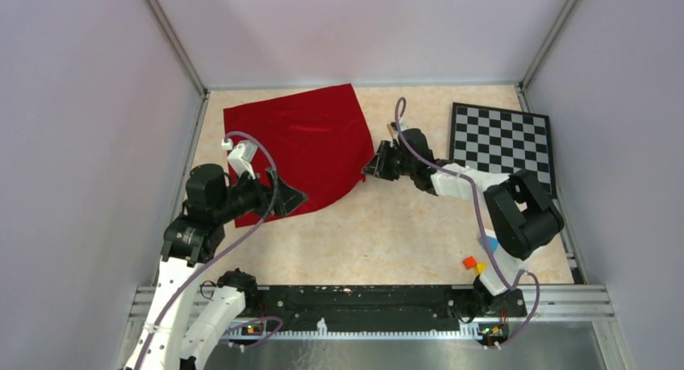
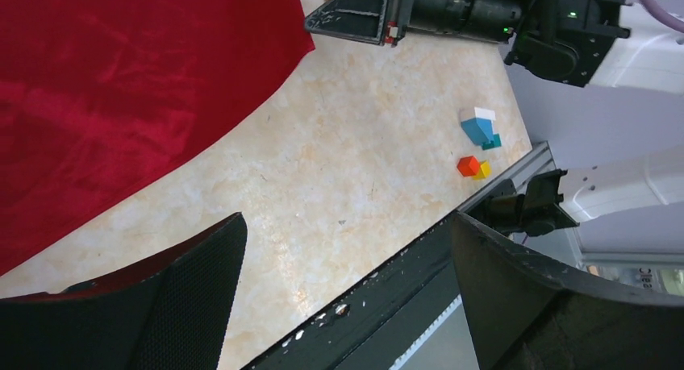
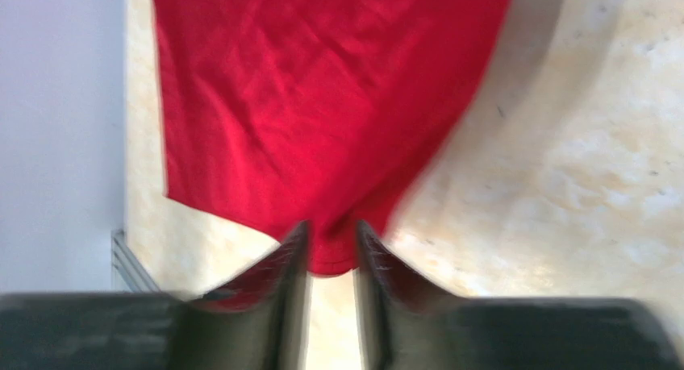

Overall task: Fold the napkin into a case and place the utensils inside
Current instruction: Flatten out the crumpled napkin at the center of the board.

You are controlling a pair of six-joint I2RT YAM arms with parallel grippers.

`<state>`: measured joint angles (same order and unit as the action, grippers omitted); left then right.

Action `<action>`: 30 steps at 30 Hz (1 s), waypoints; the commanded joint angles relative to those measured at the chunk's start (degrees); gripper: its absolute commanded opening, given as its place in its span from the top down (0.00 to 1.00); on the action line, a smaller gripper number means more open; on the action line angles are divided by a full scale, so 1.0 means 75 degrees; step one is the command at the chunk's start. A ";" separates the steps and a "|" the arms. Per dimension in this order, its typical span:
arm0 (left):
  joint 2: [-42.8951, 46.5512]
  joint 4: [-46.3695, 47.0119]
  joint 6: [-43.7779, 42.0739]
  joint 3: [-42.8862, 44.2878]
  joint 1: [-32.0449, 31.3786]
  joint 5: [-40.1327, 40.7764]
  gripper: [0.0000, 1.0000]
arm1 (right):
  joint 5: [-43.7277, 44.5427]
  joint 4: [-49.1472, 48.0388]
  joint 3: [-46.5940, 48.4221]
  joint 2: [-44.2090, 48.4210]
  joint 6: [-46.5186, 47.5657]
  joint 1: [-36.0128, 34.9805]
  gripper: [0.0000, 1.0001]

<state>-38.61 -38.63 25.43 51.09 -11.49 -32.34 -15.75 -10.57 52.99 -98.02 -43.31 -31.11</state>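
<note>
The napkin (image 1: pixel 302 144) is a deep-red cloth lying open and mostly flat in the upper left-centre of the overhead view. Its top edge runs along the back wall and its right side curves down to a rounded lower corner. The weave is soft and faintly shiny, with shallow creases across the middle.

The right gripper (image 3: pixel 331 229) sits at that curved right edge. Its dark fingers are drawn narrow with a fold of red cloth pinched between them, and the fabric rises toward the tips. This wrist view is blurred.

The left gripper (image 2: pixel 348 225) is spread wide and holds nothing. It is at the napkin's lower-left border, both fingers high above the table (image 1: pixel 387 233). The finger pads are black with a fine dotted mesh texture.

The table is matte beige with marbled orange veining. A rigid black-and-white checkered board (image 1: pixel 502 143) lies flat at the upper right, well apart from the cloth. Small coloured blocks (image 2: pixel 476 148) — orange, yellow, teal and white — cluster near the front rail at the lower right.
</note>
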 commanded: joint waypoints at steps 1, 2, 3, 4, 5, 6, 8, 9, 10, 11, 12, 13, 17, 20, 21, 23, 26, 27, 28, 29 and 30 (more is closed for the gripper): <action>0.0224 0.0311 0.0392 -0.0088 -0.0015 0.0585 0.01 | 0.0138 0.0439 0.0766 0.0851 0.0601 -0.0107 0.60; 0.0241 0.0314 0.0385 -0.0090 -0.0015 0.0714 0.01 | 0.0251 0.0948 0.0745 0.1070 0.0465 -0.0125 0.50; 0.0229 0.0273 0.0364 -0.0071 -0.0015 0.0921 0.01 | 0.0213 0.1198 0.0510 0.1321 0.0297 -0.0128 0.44; 0.0221 0.0169 0.0344 -0.0030 -0.0015 0.1143 0.01 | 0.0239 0.1226 0.0173 0.1634 0.0162 -0.0129 0.38; 0.0206 0.0116 0.0328 0.0002 -0.0015 0.1377 0.01 | 0.0467 0.1297 -0.0175 0.1920 0.0046 -0.0119 0.31; 0.0175 0.0088 0.0303 0.0007 -0.0017 0.1523 0.01 | 0.0725 0.1313 -0.0449 0.2129 0.0022 -0.0107 0.27; 0.0067 0.0143 0.0222 0.0022 -0.0015 0.1688 0.01 | 0.0765 0.1299 -0.0575 0.2136 0.0288 -0.0011 0.25; -0.0013 0.0138 0.0168 0.0057 -0.0015 0.1753 0.01 | 0.0683 0.1502 -0.0413 0.1938 0.0375 0.0070 0.25; -0.0135 0.0087 0.0104 0.0090 -0.0015 0.1840 0.01 | 0.0509 0.1746 -0.0168 0.1679 0.0443 0.0126 0.27; -0.0273 0.0030 0.0065 0.0128 -0.0015 0.1952 0.01 | 0.0386 0.2030 0.0085 0.1416 0.0522 0.0178 0.30; -0.0418 -0.0070 0.0065 0.0161 -0.0015 0.2051 0.01 | 0.0462 0.2251 0.0325 0.1175 0.0646 0.0192 0.31; -0.0559 -0.0133 0.0092 0.0196 -0.0015 0.2085 0.01 | 0.0616 0.2368 0.0520 0.0969 0.0800 0.0188 0.31; -0.0781 0.0165 0.0404 0.0018 -0.0015 0.1917 0.01 | 0.0833 0.2506 0.0896 0.0243 0.0757 0.0229 0.34; -0.0823 0.0512 0.0640 -0.0199 -0.0015 0.1568 0.01 | 0.0534 0.1344 0.0285 0.0158 0.0612 0.0243 0.30; -0.0851 0.0550 0.0695 -0.0217 -0.0015 0.1490 0.01 | 0.0244 0.0900 0.0212 0.0040 0.0593 0.0265 0.30; -0.0892 0.0581 0.0754 -0.0210 -0.0015 0.1390 0.01 | -0.0334 0.0476 0.0267 -0.0293 0.0523 0.0272 0.30; -0.0834 0.0567 0.0704 -0.0141 -0.0015 0.1327 0.01 | -0.0733 -0.0351 0.0277 -0.0822 0.0013 0.0290 0.31; -0.0804 0.0532 0.0685 -0.0109 -0.0015 0.1347 0.01 | -0.0903 -0.0556 0.0346 -0.1015 -0.0128 0.0293 0.31; -0.0776 0.0520 0.0659 -0.0083 -0.0015 0.1366 0.01 | -0.1091 -0.0845 0.0432 -0.1182 -0.0308 0.0294 0.33; -0.0760 0.0460 0.0628 -0.0041 -0.0015 0.1388 0.01 | -0.1243 -0.1083 0.0526 -0.1335 -0.0536 0.0293 0.35; -0.0756 0.0388 0.0583 0.0021 -0.0015 0.1441 0.01 | -0.1465 -0.1416 0.0619 -0.1404 -0.0712 0.0286 0.37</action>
<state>-45.45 -37.12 30.13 49.65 -11.49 -21.17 -20.38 -9.78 54.83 -105.54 -43.24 -29.36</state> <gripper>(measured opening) 0.987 0.655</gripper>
